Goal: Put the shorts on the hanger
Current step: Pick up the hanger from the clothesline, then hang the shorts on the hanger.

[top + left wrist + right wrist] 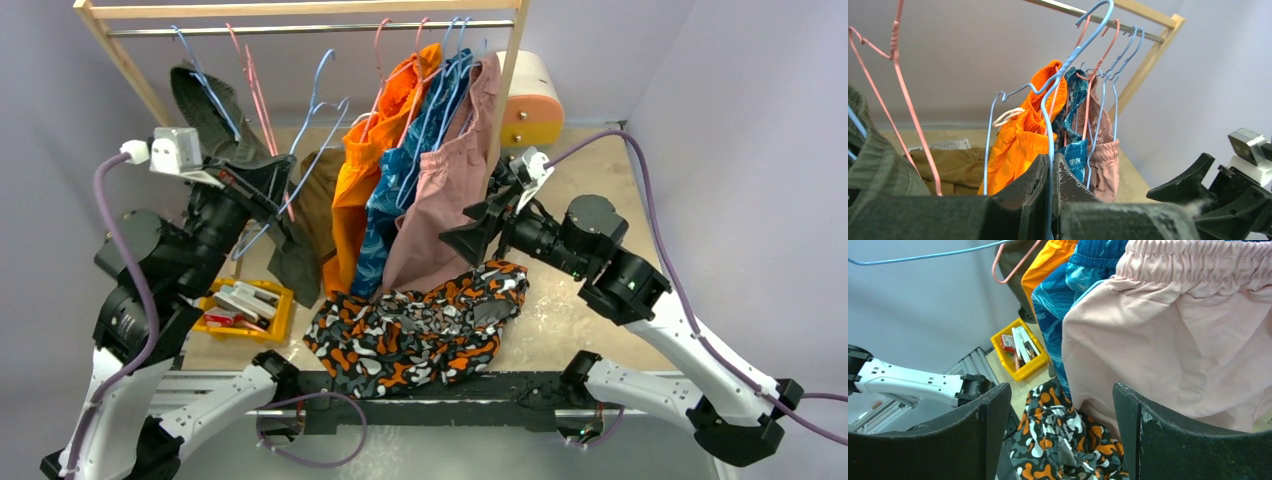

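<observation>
The jaws of the right gripper (1062, 392) are held wide apart, with nothing between them. Through that gap, in the right wrist view, the shorts (1058, 442) are seen lying below and just ahead of the jaws. A hanging pair of pink shorts (1188, 340) fills the space just beyond, to the right.

From above, the camouflage-print shorts are seen crumpled on the tabletop (555, 325), at its near edge and about the middle. Their long axis runs left to right, and their right end lies just beneath the right gripper.

The jaws of the left gripper (1052, 166) are clamped together on a sloping side wire of the hanger (1067, 64). The hanger is held upright, with its hook up near the rail (1063, 9); whether the hook rests on the rail cannot be told. This gripper is raised at the far left, well apart from the shorts.

The right arm is judged the nearer to the fabric. A leftward reach toward the left gripper is now called for, with the hanger off to the left of the garment.
</observation>
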`<state>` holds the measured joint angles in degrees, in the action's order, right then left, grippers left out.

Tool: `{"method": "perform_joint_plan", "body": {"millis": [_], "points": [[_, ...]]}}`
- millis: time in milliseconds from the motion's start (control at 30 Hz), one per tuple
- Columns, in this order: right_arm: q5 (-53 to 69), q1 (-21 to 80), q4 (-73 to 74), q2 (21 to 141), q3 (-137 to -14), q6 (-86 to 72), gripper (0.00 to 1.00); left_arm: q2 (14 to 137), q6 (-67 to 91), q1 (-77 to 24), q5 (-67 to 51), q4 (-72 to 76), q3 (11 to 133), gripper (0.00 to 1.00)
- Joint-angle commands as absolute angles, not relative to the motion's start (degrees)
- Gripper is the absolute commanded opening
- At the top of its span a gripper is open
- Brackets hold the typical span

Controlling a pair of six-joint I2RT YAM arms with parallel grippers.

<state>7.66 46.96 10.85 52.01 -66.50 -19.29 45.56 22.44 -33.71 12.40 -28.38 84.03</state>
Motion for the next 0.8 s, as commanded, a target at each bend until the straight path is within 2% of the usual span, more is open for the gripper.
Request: {"method": "perform_joint_plan", "body": {"millis": [0,267,533,767], "points": [[12.1,47.0,7.9,50.7,-69.2,-21.2,0.77,43.0,24.0,-33.4,11.4,-27.5,86.0,0.0],[17.8,47.0,1.0,53.3,-73.6,-25.7,0.78,40.6,28.2,-33.4,8.3,-32.9,86.6,0.0],[24.2,47.7,-12.0,60.4,-75.7,-34.0,0.79,36.5,30.6,-33.4,7.6,-35.3,83.9,0.0],[11.1,57.4,-16.0,68.9,-80.7,-37.2,0.79,34.7,31.8,-33.4,7.4,-33.9,80.9,0.0]]}}
